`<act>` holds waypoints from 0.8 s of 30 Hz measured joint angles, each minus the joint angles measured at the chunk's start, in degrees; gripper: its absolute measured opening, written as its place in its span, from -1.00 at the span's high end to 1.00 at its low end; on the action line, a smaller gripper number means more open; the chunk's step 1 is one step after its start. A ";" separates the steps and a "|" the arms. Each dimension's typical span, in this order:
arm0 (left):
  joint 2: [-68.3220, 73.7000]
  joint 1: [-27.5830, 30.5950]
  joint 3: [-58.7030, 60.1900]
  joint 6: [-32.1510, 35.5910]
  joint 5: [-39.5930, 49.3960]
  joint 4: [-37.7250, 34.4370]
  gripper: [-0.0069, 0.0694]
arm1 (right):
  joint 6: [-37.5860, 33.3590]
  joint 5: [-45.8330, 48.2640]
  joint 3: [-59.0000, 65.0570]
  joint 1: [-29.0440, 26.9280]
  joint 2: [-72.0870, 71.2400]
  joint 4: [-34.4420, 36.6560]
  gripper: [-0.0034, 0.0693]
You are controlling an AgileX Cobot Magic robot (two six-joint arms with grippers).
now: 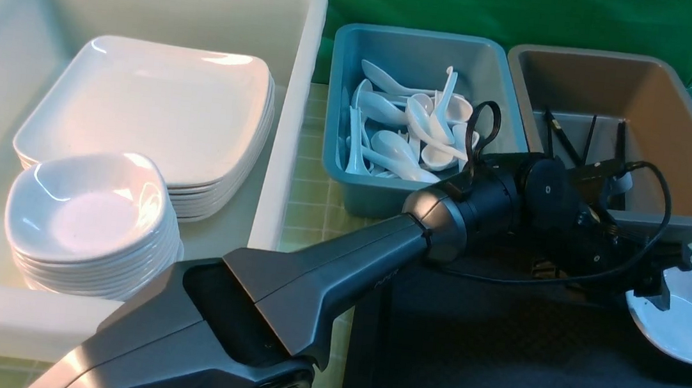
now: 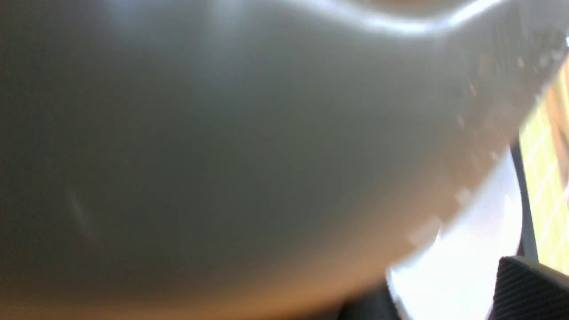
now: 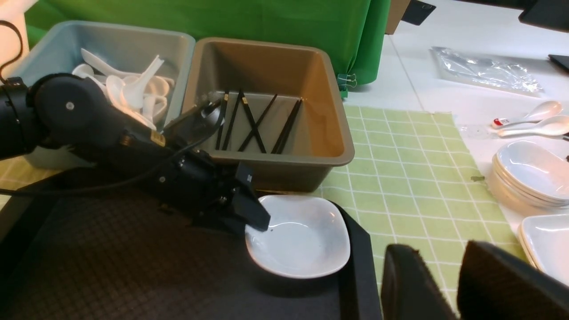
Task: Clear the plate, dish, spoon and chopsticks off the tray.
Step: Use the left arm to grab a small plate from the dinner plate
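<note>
Backdrop: green cloth (image 1: pixel 532 14), hung behind, fastened with binder clips (image 3: pixel 349 81). Worktop (image 3: pixel 444 89): white, part covered by pale green checked cloth (image 3: pixel 400 146). Clear plastic bag (image 3: pixel 484 71) lying on it. Lighting: bright, even.

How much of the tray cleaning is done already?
Nearly done. Plates sit stacked in the white bin, spoons in the teal bin, chopsticks in the brown bin. In hand: the left gripper is at the rim of the one dish seen on the tray; whether it grips, I cannot tell. Left: lifting that dish off.
</note>
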 joint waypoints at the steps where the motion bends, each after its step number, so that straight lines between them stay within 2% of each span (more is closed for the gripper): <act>1: 0.00 0.00 -0.32 -0.64 1.02 0.06 -0.10 | 0.00 -0.16 0.00 0.00 0.00 -0.01 0.41; 13: 0.25 -0.18 -2.24 -3.45 5.68 0.83 -0.10 | 0.00 -0.51 0.00 0.00 0.00 -0.01 0.37; 24: 1.56 0.67 -13.03 -5.77 9.90 4.21 -0.10 | 0.00 -0.57 0.00 0.00 0.00 -0.01 0.36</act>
